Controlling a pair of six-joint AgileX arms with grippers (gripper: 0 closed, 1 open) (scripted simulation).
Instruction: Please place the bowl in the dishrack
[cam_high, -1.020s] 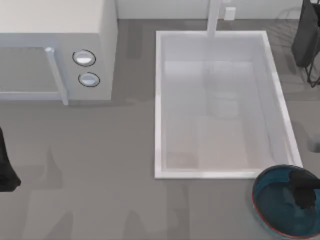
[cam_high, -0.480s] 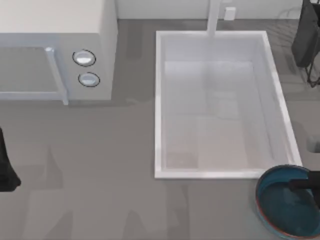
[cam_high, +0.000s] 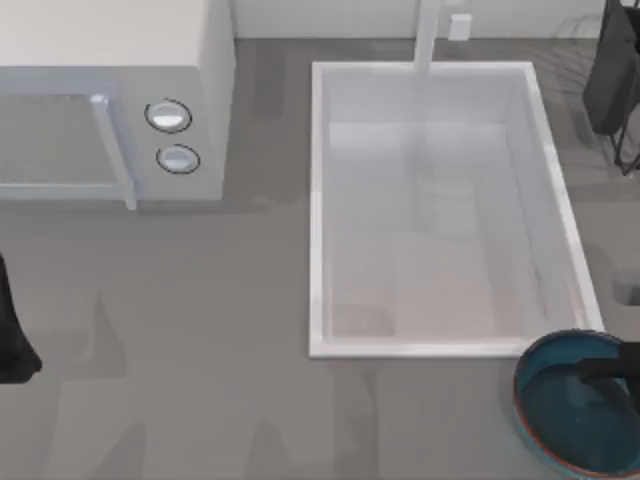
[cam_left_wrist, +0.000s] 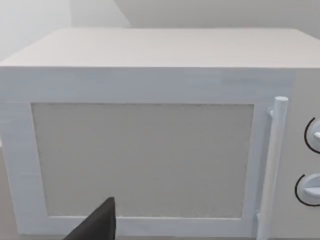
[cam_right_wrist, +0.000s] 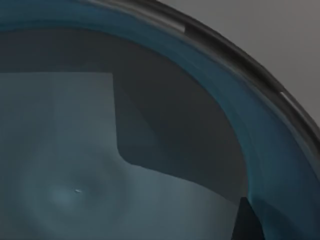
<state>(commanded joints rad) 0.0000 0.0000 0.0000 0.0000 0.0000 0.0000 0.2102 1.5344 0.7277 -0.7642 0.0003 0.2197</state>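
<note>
The deep blue bowl with its reddish-brown rim sits on the grey counter at the front right, just past the sink's near right corner. My right gripper reaches in from the right edge and hangs low over the bowl's right part. The right wrist view looks closely into the bowl's blue inside, with a dark piece of the gripper by the wall. The dark wire dishrack stands at the back right. My left gripper is parked at the left edge.
A white sink basin with a tap takes up the middle right. A white microwave stands at the back left, and its door and handle face the left wrist view. Grey counter lies open at the front left.
My right gripper is still over the bowl's right part. The bowl has shifted slightly to the right. The left arm has not moved.
</note>
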